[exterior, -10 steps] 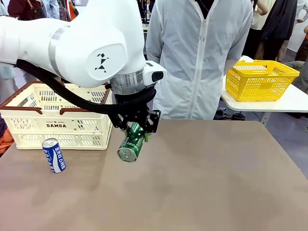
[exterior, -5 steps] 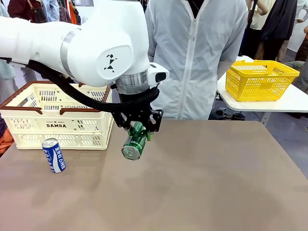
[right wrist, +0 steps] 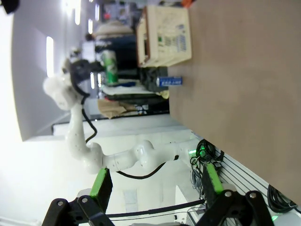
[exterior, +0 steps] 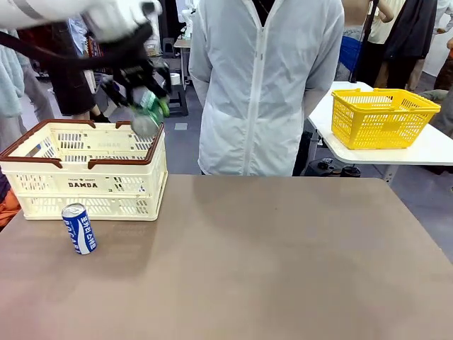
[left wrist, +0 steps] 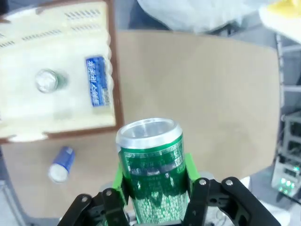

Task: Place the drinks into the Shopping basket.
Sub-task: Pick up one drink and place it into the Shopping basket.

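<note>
The left gripper (exterior: 145, 106) has risen from the table and now grips the green can (exterior: 147, 117) above the right edge of the basket (exterior: 85, 185). The blue can (exterior: 78, 228) has not moved. The table (exterior: 283, 262) is smooth, brown, wide. The right gripper (right wrist: 155, 186) stands open.

It looked like a robot lab set up as a mock shop: a brown table (exterior: 283, 255), a yellow basket (exterior: 382, 117) on a side table, bystanders behind.
</note>
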Controlling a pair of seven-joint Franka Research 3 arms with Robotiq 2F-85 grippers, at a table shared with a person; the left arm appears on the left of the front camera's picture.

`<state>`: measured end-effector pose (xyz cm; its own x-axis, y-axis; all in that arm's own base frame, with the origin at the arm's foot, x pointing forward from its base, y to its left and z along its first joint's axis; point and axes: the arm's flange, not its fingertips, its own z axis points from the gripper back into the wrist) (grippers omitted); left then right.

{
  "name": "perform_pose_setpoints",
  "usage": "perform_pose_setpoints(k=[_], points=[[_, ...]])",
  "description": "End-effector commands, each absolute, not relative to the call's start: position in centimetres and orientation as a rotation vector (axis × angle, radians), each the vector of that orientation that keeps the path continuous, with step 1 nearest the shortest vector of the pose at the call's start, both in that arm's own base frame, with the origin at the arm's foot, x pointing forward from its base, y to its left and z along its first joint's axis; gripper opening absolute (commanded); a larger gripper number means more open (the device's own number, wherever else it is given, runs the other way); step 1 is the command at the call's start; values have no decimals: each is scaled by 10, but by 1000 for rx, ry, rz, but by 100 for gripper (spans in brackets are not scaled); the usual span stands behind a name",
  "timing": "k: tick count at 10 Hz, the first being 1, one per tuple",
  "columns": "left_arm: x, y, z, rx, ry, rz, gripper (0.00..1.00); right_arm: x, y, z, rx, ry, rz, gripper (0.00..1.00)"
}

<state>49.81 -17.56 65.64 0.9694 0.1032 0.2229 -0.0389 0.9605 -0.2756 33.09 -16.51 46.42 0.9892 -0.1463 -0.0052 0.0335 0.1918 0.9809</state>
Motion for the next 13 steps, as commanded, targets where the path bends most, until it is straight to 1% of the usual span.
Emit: perform_pose_setpoints(k=[1,3,4,5,6,7,8,11,12,13], points=[[537,-162,655,-294,-221,129,0,331,-166,470,1369,-78,-130,100],[567,-113,617,-203,-249,82,0,331,-166,470,1369,-78,-130,100],[572,-98,597,-153,-246,54,0,331,-166,470,1369,-78,-130,100],[578,-89,576,-129,-240,18,0,331,-166,470,1369,-78,-130,100],[584,-85,559,-151,-253,2,0,331,-166,470,1369,-78,-130,100],[591,-86,552,-219,-290,81,0,331,-166,470,1369,-78,-130,100],[590,-87,561,-141,-211,38,0,331,-166,470,1369,-78,-130,100],[590,-87,561,-141,-211,38,0,331,-166,470,1369,-78,-130,100],[593,-88,549,-149,-213,40,0,331,-166,470,1369,-78,-130,100],[604,-91,536,-177,-247,-23,0,331,-166,470,1369,-78,-130,100]])
